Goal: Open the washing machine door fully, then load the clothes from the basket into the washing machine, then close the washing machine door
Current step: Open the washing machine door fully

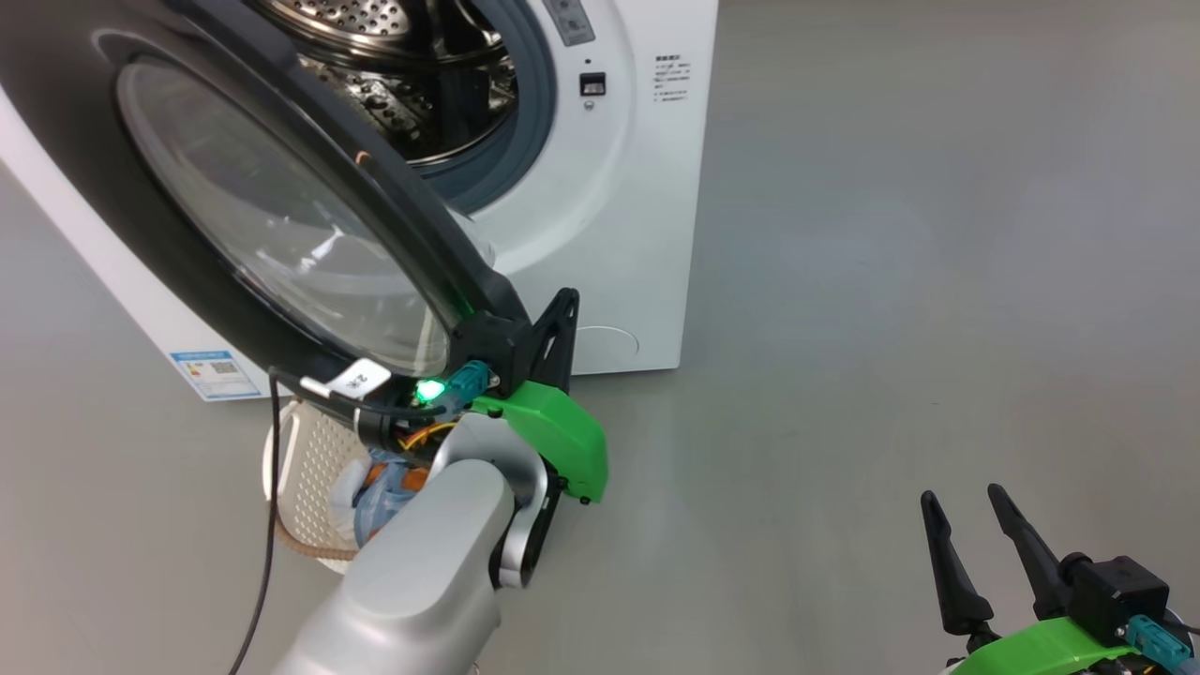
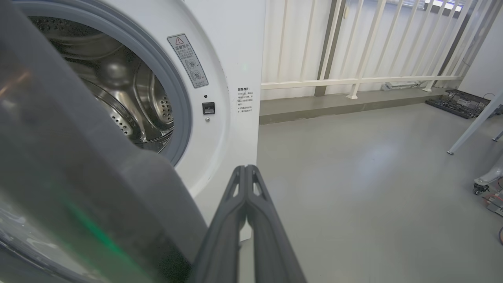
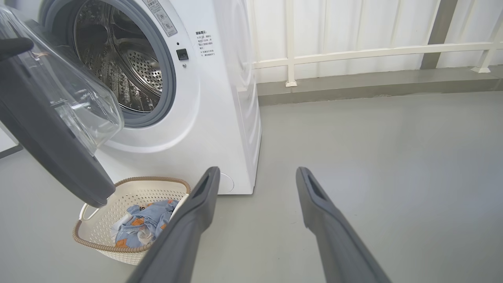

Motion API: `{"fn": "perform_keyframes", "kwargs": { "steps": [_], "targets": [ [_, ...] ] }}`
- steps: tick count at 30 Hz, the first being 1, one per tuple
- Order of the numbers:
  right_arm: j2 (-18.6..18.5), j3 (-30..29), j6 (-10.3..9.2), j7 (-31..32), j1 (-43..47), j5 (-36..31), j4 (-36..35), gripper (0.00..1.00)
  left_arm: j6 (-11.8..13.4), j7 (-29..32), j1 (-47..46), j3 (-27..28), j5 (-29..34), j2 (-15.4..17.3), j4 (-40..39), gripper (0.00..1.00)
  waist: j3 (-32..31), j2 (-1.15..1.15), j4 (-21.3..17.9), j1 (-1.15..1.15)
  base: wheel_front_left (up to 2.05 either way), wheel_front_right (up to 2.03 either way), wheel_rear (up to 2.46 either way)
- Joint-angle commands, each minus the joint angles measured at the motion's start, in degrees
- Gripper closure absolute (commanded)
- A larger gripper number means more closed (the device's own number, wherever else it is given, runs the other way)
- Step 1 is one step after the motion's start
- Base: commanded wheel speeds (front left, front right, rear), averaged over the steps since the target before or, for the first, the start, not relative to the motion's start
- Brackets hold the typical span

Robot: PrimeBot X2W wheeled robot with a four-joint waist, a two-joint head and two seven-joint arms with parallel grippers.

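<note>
1. Left jaws are pressed together with nothing between them, their fingers point(image 2: 235, 220) just beside the free edge of the door point(image 1: 281, 216); whether they touch it I cannot tell.
2. Right jaws are spread and empty, their fingers point(image 3: 188, 224) low over bare floor point(image 1: 891, 281), well apart from the washer point(image 1: 637, 187).
3. Smooth grey floor, with soft glare, runs wide and open to the right of the washer.
4. At the back of the room a white railing point(image 2: 353, 59) stands on a low grey kerb. A slanted pale leg point(image 2: 471, 129) and a small castor point(image 2: 477, 190) show at the far right.
5. The door stands partly open, swung out to the left, with the steel drum point(image 3: 129, 67) exposed behind it.
6. The basket point(image 3: 149, 180) sits on the floor just in front of the washer, its left end under the door's lower edge.
7. The clothes point(image 3: 143, 220) lie bunched inside the basket, below its rim.
8. In the head view the left forearm point(image 1: 422, 562) covers part of the basket.
</note>
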Motion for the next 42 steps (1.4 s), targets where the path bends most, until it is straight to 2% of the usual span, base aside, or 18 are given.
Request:
{"fn": "perform_keyframes", "kwargs": {
  "steps": [1, 12, 27, 42],
  "targets": [
    [-0.77, 1.08, 0.36, -0.70, -2.16, -0.15, -1.67, 0.00, 1.49, -0.32, -2.36, 2.30, -0.59, 2.86, 0.62, 1.00, 0.11, 0.00, 0.46, 0.00, 0.00, 0.00, 0.00],
    [-0.71, 0.34, 0.36, -0.70, -2.19, -0.36, -2.09, 0.00, 3.12, -2.88, -0.39, 3.59, -1.17, 3.98, -0.61, 1.00, 0.67, 0.00, 3.90, 0.00, 0.00, 0.00, 0.00],
    [-1.22, -0.34, 0.36, -0.70, -2.20, -0.30, -2.33, 0.00, 6.83, -3.14, 5.66, 2.92, -0.48, 7.62, -9.70, 1.00, 1.32, 0.00, 9.00, 0.00, 0.00, 0.00, 0.00],
    [-1.01, -0.68, 0.36, -0.70, -1.31, -0.66, -2.67, 0.00, 12.16, -3.04, 11.69, 2.94, 0.55, 11.73, -19.07, 1.00, 0.97, 0.00, 12.99, 0.00, 0.00, 0.00, 0.00]
  ]
}}
